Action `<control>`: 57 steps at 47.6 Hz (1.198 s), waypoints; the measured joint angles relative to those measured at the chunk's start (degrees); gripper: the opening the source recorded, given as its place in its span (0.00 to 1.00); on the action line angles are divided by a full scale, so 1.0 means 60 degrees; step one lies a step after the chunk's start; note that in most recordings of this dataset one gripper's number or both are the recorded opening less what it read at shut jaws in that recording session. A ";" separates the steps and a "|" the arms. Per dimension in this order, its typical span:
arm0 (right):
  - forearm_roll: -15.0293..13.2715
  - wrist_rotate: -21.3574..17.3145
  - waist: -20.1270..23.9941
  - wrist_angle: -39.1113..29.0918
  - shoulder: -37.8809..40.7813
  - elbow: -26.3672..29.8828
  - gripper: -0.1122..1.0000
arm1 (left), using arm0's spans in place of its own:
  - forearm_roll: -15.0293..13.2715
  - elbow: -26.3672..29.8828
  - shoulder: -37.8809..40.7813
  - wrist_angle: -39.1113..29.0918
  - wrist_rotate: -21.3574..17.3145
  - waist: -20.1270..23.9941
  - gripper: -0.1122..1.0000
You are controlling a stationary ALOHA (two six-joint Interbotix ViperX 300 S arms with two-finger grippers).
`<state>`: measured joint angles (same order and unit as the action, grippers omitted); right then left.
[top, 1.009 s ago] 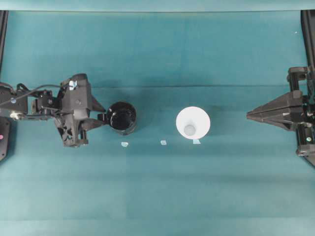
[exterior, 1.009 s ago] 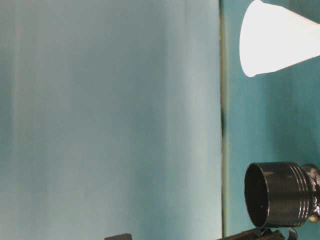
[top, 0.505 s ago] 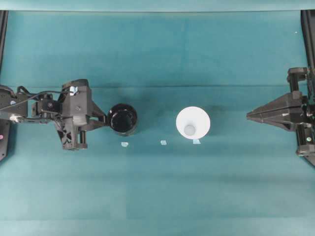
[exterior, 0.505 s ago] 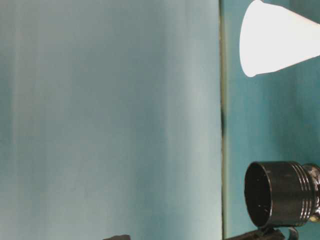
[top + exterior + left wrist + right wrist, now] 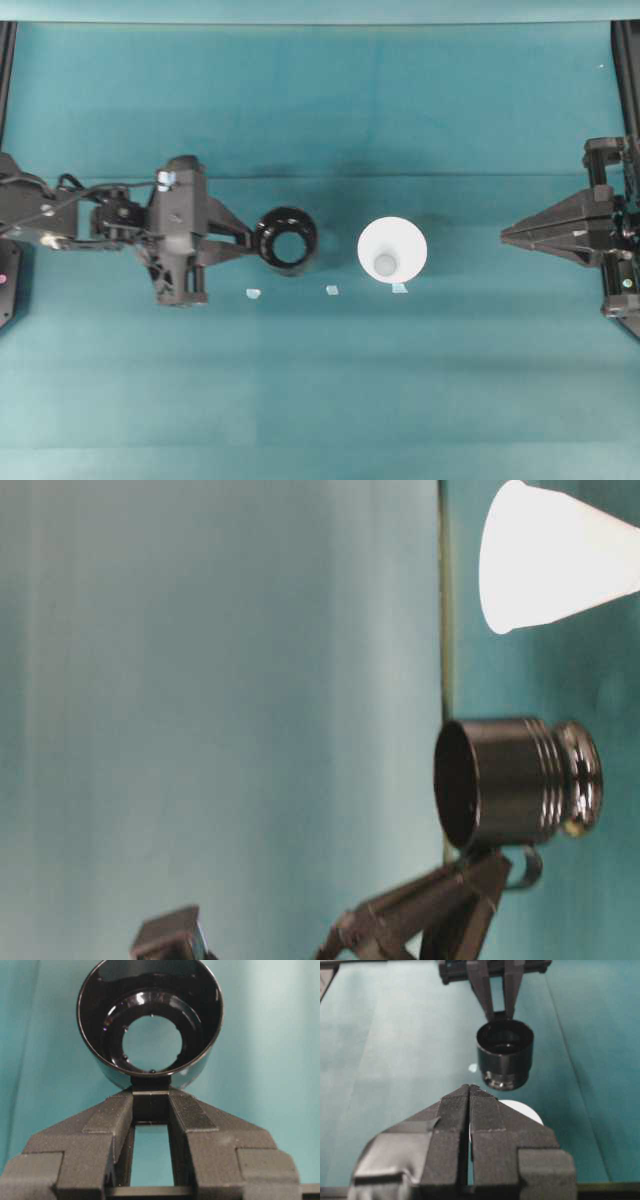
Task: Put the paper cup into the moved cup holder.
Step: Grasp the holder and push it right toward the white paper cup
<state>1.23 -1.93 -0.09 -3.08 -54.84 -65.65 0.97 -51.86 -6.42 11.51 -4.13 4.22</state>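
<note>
Cup holder now off the table and nearer the paper cup, in left hand.

White tapered paper cups: one was present.
Glossy black round cup holders: one.
Black robot grippers: two, the left gripper and the right gripper.
Small pale tape scraps near the paper cup: three.

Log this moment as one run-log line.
left gripper: shut on handle of glossy black round cup holder, lifted | white tapered paper cup: on table, untouched | right gripper: shut, idle
</note>
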 measured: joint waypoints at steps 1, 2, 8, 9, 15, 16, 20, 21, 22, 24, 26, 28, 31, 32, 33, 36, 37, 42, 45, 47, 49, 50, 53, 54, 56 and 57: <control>-0.0015 0.0000 0.0000 0.0015 0.0000 0.0000 0.11 | -0.0015 0.0059 0.0044 -0.0015 -0.0015 -0.0029 0.28; 0.0000 0.0000 0.0000 0.0015 0.0000 0.0000 0.11 | -0.0015 0.0132 0.0088 0.0000 -0.0015 -0.0059 0.28; -0.0015 0.0000 0.0000 0.0015 0.0000 0.0000 0.11 | -0.0015 0.0498 0.0366 0.0000 -0.0015 -0.0190 0.28; -0.0015 0.0000 0.0000 0.0000 0.0000 0.0000 0.11 | -0.0015 0.0557 0.0425 0.0000 -0.0029 -0.0190 0.28; -0.0015 0.0000 0.0000 0.0000 0.0000 0.0000 0.11 | 0.0000 0.0806 0.0718 0.0000 -0.0015 -0.0278 0.28; -0.0015 0.0000 0.0000 0.0000 0.0000 0.0000 0.11 | -0.0015 0.0850 0.0776 0.0000 -0.0015 -0.0293 0.28; 0.0000 0.0000 0.0000 -0.0015 0.0000 0.0000 0.11 | 0.0000 0.0981 0.0967 -0.0015 0.0000 -0.0337 0.28; -0.0015 0.0000 0.0000 -0.0015 0.0000 0.0000 0.11 | -0.0015 0.1011 0.1025 0.0000 -0.0015 -0.0352 0.28; -0.0015 0.0000 0.0000 -0.0015 0.0000 0.0000 0.11 | 0.0000 0.1040 0.1040 0.0000 -0.0015 -0.0366 0.28; -0.0015 0.0000 0.0000 -0.0015 0.0000 0.0000 0.11 | 0.0000 0.1069 0.1099 0.0000 0.0015 -0.0396 0.28; 0.0000 0.0000 0.0000 -0.0015 0.0000 0.0000 0.11 | 0.0000 0.1099 0.1143 0.0000 -0.0015 -0.0425 0.28; 0.0000 0.0000 0.0000 -0.0015 0.0000 0.0000 0.11 | 0.0000 0.1128 0.1172 -0.0015 0.0029 -0.0454 0.28; 0.0000 0.0000 0.0000 -0.0015 0.0000 0.0000 0.11 | 0.0000 0.1143 0.1216 -0.0015 0.0044 -0.0483 0.28; -0.0015 0.0000 0.0000 -0.0029 0.0000 0.0000 0.11 | 0.0000 0.1157 0.1230 -0.0015 0.0044 -0.0498 0.28; 0.0000 0.0000 0.0000 -0.0029 0.0000 0.0000 0.11 | 0.0000 0.1157 0.1245 -0.0015 0.0044 -0.0513 0.28; 0.0000 0.0000 0.0000 -0.0029 0.0000 0.0000 0.11 | 0.0000 0.1172 0.1260 -0.0029 0.0015 -0.0542 0.28; -0.0015 0.0000 0.0000 -0.0015 0.0000 0.0000 0.11 | 0.0000 0.1172 0.1274 -0.0029 0.0015 -0.0542 0.28; -0.0015 0.0000 0.0000 -0.0044 0.0000 0.0000 0.11 | 0.0000 0.1157 0.1318 -0.0029 0.0059 -0.0542 0.28; 0.0000 0.0000 0.0000 -0.0059 0.0000 0.0000 0.11 | 0.0000 0.1172 0.1348 -0.0029 0.0059 -0.0542 0.28; -0.0015 0.0000 0.0000 -0.0088 0.0000 0.0000 0.11 | 0.0000 0.1172 0.1377 -0.0029 0.0073 -0.0542 0.28; -0.0015 0.0000 0.0000 -0.0103 0.0000 0.0000 0.11 | 0.0000 0.1172 0.1392 -0.0029 0.0059 -0.0542 0.28; -0.0015 0.0000 0.0000 -0.0103 0.0000 0.0000 0.11 | 0.0000 0.1172 0.1406 -0.0029 0.0059 -0.0542 0.28; -0.0015 0.0000 0.0000 -0.0117 0.0000 0.0000 0.11 | -0.0015 0.1172 0.1494 -0.0029 0.0073 -0.0542 0.28; 0.0000 0.0000 0.0000 -0.0132 0.0000 0.0000 0.11 | 0.0000 0.1172 0.1538 -0.0029 0.0059 -0.0557 0.28; -0.0015 0.0000 0.0000 -0.0132 0.0000 0.0000 0.11 | 0.0000 0.1172 0.1597 -0.0029 0.0059 -0.0542 0.28; 0.0000 0.0000 0.0000 -0.0132 0.0000 0.0000 0.11 | -0.0015 0.1172 0.1626 -0.0029 0.0059 -0.0557 0.28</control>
<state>1.23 -1.93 -0.09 -3.87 -54.84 -65.65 0.88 -44.82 3.34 11.34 -3.78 0.88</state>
